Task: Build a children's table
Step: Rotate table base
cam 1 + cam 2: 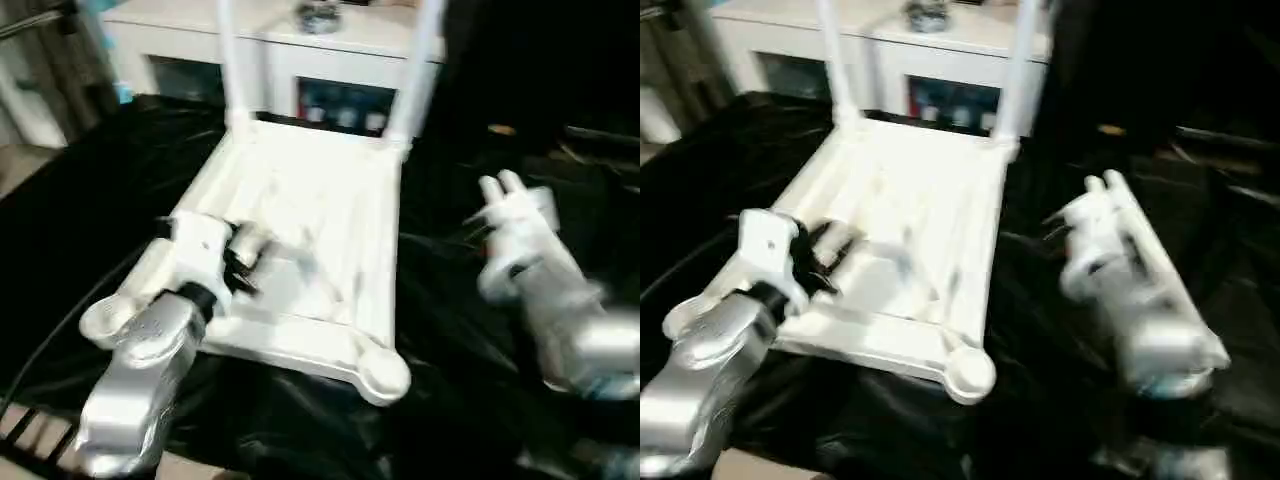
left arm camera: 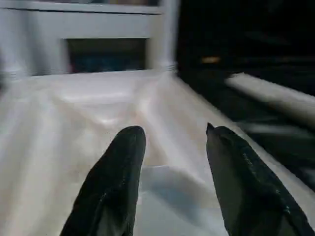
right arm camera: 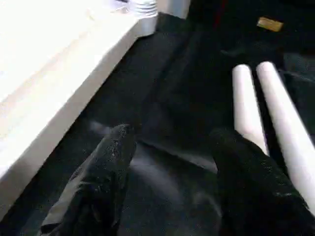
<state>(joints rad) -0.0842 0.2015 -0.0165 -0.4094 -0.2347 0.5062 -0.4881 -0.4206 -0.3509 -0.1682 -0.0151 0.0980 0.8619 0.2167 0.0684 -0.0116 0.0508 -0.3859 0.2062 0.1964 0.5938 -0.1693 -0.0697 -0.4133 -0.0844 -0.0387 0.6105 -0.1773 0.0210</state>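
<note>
**Two legs in, two to go**

Hovering over the near left part of the upturned tabletop, the left gripper has its fingers parted and holds nothing. Right of the tabletop, the right gripper hangs over the black cloth, fingers likewise apart and empty, with two loose legs lying side by side just beyond it. The tabletop lies ribs-up on the cloth. Its near right socket is open; the near left corner shows just left of the left arm. At the far corners two legs stand upright in their sockets, before a white cabinet. By my reckoning the job is half done: the loose pair remains to be fitted.
</note>
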